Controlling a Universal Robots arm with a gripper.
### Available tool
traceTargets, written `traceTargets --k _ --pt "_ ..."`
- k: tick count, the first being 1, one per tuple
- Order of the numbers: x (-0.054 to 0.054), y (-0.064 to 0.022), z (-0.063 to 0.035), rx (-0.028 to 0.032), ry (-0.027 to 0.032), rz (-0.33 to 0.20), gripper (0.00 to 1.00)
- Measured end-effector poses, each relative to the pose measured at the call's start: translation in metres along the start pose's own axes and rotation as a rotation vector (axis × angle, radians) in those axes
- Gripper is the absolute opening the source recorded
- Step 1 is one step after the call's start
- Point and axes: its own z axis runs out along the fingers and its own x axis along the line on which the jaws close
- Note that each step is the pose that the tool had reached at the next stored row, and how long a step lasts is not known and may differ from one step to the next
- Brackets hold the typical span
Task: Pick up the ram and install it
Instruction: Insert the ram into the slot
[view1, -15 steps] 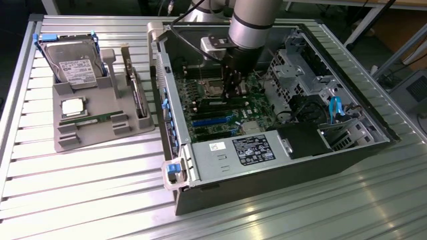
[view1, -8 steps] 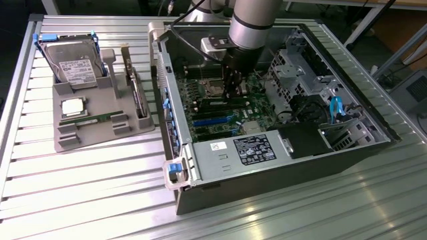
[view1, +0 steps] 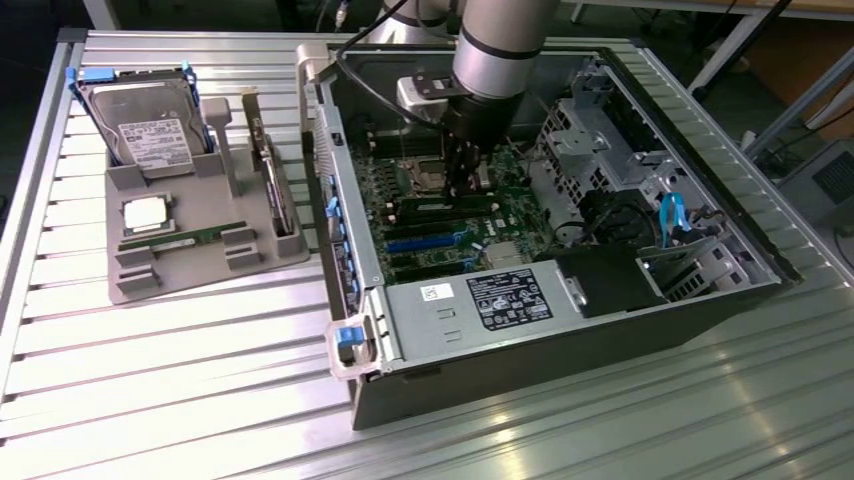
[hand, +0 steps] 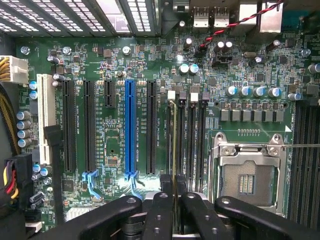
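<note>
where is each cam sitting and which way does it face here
Exterior view: off the arm, raised, looking down at the open computer case and grey parts holder on the slatted table; the arm and gripper reach into the case.
Wrist view: on the wrist, facing the motherboard close up; the gripper is shut on the ram, edge-on over the memory slots.
Shared: motherboard, gripper, empty processor socket.
</note>
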Motion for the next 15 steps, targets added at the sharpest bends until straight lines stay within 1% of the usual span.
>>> traceTargets --k 2,3,4,9,10,12,15 --pt "0.0 0.0 0.0 0.0006 0.0 0.0 0.13" --pt "0.0 0.0001 0.0001 0.0079 0.0001 0.0 0.13" --pt "0.0 0.0001 0.0002 0.0221 0.0005 0.001 0.13" --pt "0.0 0.0 0.0002 0.0228 0.0004 0.001 0.13" --pt "-0.0001 0.0007 0.0003 0.0231 0.0002 0.001 0.13" --pt "-0.0001 0.0047 0.0002 0.0229 0.0003 0.001 0.13" --pt "-0.0001 0.0047 0.0002 0.0234 0.0003 0.001 0.13"
